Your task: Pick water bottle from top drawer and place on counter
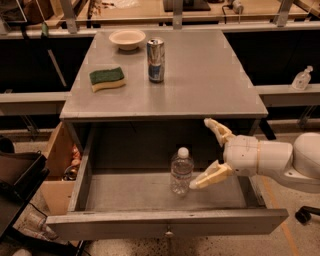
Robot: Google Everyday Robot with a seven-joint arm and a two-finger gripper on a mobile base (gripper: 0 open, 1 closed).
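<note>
The water bottle (pixel 181 171), clear with a white cap, stands upright in the middle of the open top drawer (pixel 165 225). My gripper (pixel 202 153) comes in from the right over the drawer, fingers spread wide and empty. Its lower fingertip (pixel 196 185) is just right of the bottle's base, its upper fingertip (pixel 209 122) is near the counter's front edge. The grey metal counter (pixel 200 80) lies behind the drawer.
On the counter stand a silver-and-blue can (pixel 156 60), a green-and-yellow sponge (pixel 107 79) and a white bowl (pixel 127 38). A small pump-top bottle (pixel 302 79) sits on a ledge at right. A wooden workbench (pixel 150 12) runs behind. A cardboard box (pixel 60 165) is left of the drawer.
</note>
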